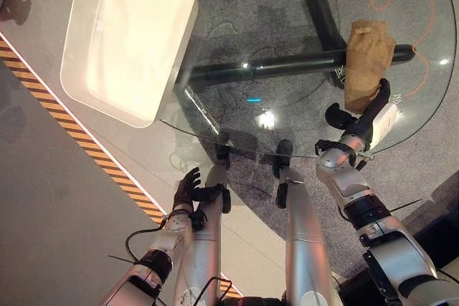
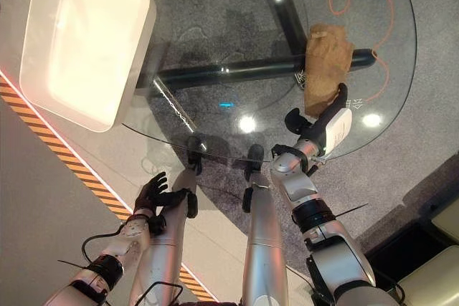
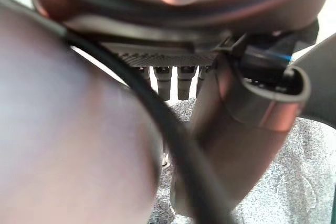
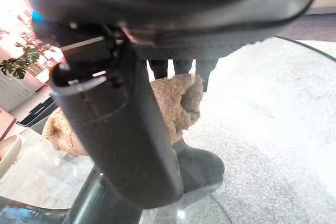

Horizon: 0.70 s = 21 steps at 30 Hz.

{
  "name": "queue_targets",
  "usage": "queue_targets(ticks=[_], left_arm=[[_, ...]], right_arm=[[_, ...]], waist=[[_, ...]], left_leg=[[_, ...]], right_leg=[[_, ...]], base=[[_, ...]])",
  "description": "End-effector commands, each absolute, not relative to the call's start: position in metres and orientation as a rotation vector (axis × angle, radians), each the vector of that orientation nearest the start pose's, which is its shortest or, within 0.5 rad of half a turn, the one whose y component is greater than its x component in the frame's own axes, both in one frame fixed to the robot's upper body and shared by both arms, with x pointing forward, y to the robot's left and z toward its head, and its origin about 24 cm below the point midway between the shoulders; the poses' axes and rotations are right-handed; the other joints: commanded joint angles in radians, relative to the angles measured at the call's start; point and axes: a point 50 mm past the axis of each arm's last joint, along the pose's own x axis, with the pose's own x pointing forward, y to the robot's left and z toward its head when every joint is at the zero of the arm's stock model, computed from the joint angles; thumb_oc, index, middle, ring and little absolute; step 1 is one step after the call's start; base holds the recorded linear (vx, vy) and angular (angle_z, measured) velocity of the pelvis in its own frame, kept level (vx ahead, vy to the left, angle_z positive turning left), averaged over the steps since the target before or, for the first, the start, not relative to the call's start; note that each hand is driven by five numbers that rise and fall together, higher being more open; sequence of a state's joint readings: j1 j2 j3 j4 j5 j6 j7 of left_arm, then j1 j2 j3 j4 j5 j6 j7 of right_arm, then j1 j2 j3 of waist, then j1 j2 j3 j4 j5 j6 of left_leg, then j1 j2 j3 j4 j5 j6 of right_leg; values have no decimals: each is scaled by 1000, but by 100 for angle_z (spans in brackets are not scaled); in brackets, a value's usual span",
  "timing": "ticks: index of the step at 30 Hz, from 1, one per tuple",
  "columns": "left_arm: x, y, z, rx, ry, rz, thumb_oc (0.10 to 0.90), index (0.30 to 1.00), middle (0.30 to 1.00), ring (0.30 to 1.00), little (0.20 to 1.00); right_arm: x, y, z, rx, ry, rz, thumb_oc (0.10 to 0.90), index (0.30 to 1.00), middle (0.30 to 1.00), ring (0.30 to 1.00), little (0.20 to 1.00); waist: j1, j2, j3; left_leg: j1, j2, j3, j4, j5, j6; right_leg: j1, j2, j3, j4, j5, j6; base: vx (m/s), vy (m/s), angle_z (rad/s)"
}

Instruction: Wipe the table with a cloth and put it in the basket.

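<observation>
The crumpled tan cloth (image 1: 368, 62) lies lengthwise just ahead of the right hand (image 1: 367, 120), whose straight fingers touch its near end without gripping.

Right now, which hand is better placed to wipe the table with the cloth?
The right hand. It already touches the cloth on the glass table, while the left hand hangs below the table's edge, away from the cloth.

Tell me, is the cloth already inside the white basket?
No, the tan cloth lies on the glass table at the right hand, away from the basket.
</observation>
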<state>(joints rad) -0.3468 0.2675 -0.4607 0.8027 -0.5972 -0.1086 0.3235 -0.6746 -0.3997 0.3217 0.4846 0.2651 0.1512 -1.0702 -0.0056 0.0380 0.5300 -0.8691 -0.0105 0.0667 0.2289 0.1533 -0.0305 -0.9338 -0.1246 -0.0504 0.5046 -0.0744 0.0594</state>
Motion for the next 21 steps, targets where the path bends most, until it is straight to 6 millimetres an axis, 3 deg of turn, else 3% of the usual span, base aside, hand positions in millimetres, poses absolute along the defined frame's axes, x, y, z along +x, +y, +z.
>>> queue_targets(ticks=[1, 6, 12, 14, 15, 21], left_arm=[[257, 148, -68, -18, 545, 112, 800, 900, 900, 900, 900], [257, 147, -68, -21, 550, 108, 800, 900, 900, 900, 900], [257, 145, -68, -22, 556, 103, 800, 900, 900, 900, 900], [258, 144, -67, -24, 554, 104, 800, 900, 900, 900, 900], [258, 144, -66, -24, 552, 102, 800, 900, 900, 900, 900], [257, 142, -67, -29, 560, 106, 800, 900, 900, 900, 900]], right_arm=[[356, -227, 156, -320, -215, -919, 490, 634, 634, 634, 590], [358, -227, 166, -290, -251, -937, 506, 648, 648, 648, 606], [359, -229, 174, -230, -264, -947, 418, 573, 573, 573, 518], [359, -229, 178, -214, -275, -947, 333, 500, 500, 500, 433], [360, -229, 180, -200, -280, -949, 100, 300, 300, 300, 200], [363, -225, 186, -170, -281, -931, 100, 300, 300, 300, 200]], waist=[[11, 38, -10], [14, 38, -10], [16, 36, -10], [18, 36, -10], [18, 36, -10], [24, 38, -10]], left_leg=[[-58, -76, 5, 184, -162, 31], [-65, -76, 6, 190, -165, 30], [-70, -75, 5, 198, -172, 30], [-73, -75, 4, 202, -174, 30], [-76, -75, 4, 205, -176, 31], [-85, -78, -7, 209, -177, 32]], right_leg=[[-1, 44, -57, -194, 176, 6], [-8, 44, -58, -187, 172, 7], [-15, 44, -57, -178, 170, 9], [-18, 44, -57, -175, 169, 9], [-21, 44, -57, -173, 168, 9], [-33, 45, -57, -165, 168, 8]], base=[[0, 0, 0], [0, 0, 0], [0, 0, 0], [0, 0, 0], [0, 0, 0], [5, 0, 0]])
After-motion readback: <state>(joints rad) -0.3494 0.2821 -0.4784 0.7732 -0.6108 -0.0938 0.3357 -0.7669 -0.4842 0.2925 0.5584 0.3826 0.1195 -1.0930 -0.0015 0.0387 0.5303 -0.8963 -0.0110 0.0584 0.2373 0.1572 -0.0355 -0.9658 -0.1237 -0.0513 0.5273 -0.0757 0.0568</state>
